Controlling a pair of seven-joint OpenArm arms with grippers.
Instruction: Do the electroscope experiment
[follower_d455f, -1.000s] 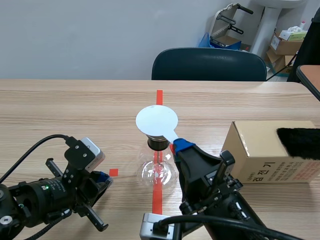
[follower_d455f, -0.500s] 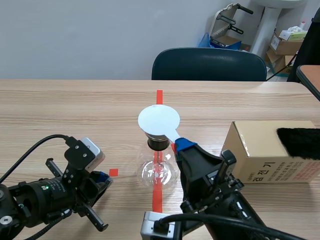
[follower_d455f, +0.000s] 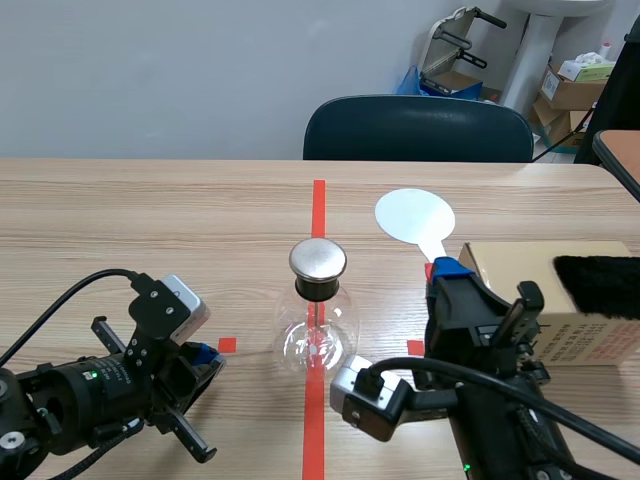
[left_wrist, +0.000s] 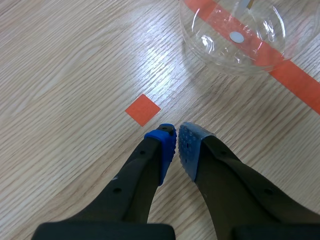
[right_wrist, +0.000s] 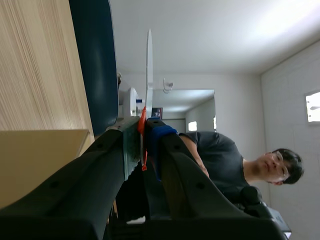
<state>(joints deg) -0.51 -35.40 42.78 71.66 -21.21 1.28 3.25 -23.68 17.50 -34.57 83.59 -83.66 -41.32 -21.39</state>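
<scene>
The right gripper has carried its flat white round paddle off to the right and farther away, uncovering the shiny metal cap of the clear glass flask it hovered over.

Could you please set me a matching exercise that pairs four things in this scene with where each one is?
Things:
1. white disc
2. glass flask
3. black fur
4. left gripper

Places:
A. on the cardboard box
B. on the red tape line
C. low over the table, near a red tape square
D. clamped in the right gripper

Pairs: 1-D, 2-B, 3-A, 4-C
</scene>
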